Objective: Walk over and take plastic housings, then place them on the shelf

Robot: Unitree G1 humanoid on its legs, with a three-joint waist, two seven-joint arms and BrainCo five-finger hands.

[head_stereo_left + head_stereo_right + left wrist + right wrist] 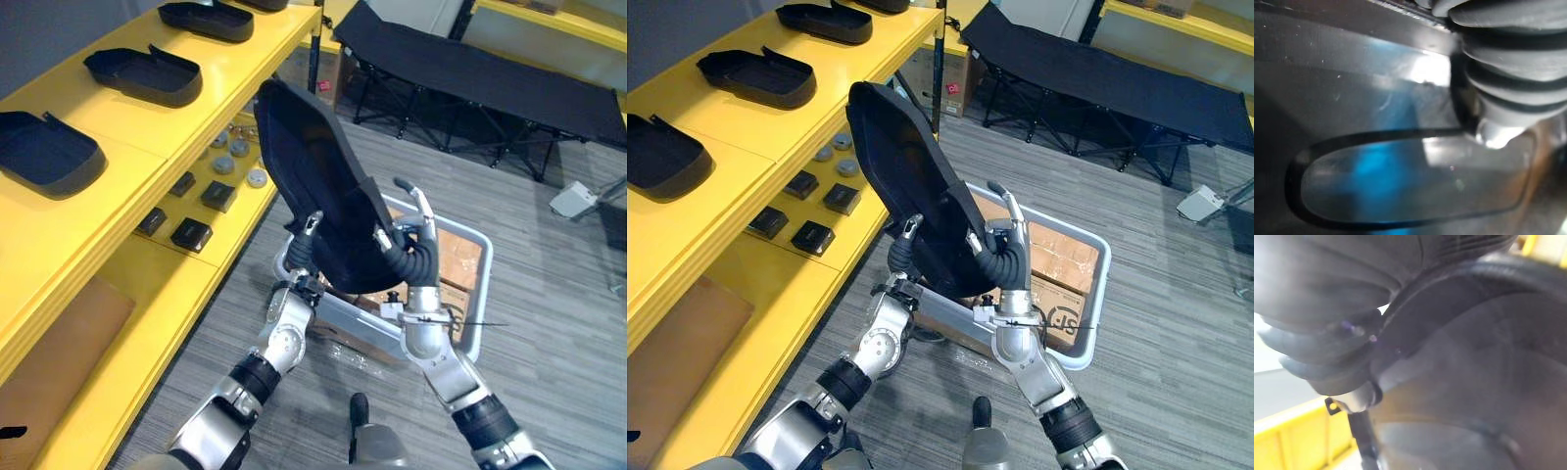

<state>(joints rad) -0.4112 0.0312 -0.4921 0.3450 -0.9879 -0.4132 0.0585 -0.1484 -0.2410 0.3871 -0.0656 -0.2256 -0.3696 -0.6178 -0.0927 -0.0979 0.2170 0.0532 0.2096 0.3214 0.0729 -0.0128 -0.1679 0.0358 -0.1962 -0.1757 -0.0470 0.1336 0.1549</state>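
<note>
A large black plastic housing (pixel 313 166) is held tilted up on edge between my two hands, above a grey bin (pixel 472 247). My left hand (pixel 306 257) grips its lower left rim, thumb hooked over the edge and fingers hidden behind. On the lower right rim sits my right hand (pixel 416 250), thumb over the edge and fingers rising beside it. The housing's glossy surface (pixel 1376 161) lies close past my left hand's ribbed cover (pixel 1518 63). Up close, the housing (pixel 1474 382) also presses against my right hand's cover (pixel 1327 308).
A yellow shelf (pixel 147 137) runs along the left, with black housings (pixel 145 75) (pixel 44 152) (pixel 208 20) on its top level. Its lower level holds small black parts (pixel 191 233) and grey discs (pixel 235 157). A black folding cot (pixel 480 78) stands behind the bin.
</note>
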